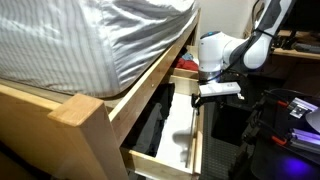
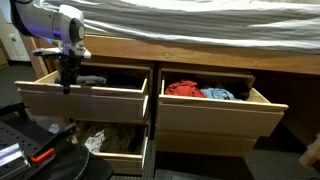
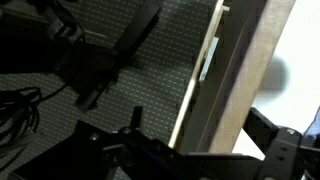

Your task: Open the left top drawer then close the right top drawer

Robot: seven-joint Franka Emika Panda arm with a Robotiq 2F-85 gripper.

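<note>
The left top drawer (image 2: 100, 101) is pulled out in both exterior views; its white bottom and black clothing show in an exterior view (image 1: 180, 125). My gripper (image 2: 68, 82) hangs straight down over its front panel, also seen in an exterior view (image 1: 207, 92). In the wrist view my fingers (image 3: 205, 140) straddle the pale-wood front panel (image 3: 225, 90), one on each side, with a gap on the outer side. The right top drawer (image 2: 215, 113) also stands pulled out, with red and blue items inside.
The mattress with a striped sheet (image 2: 200, 25) overhangs the drawers. The lower left drawer (image 2: 125, 153) is partly out with white items. A black table-like surface with orange clamp handles stands in front. Dark equipment (image 1: 290, 115) stands beside the arm.
</note>
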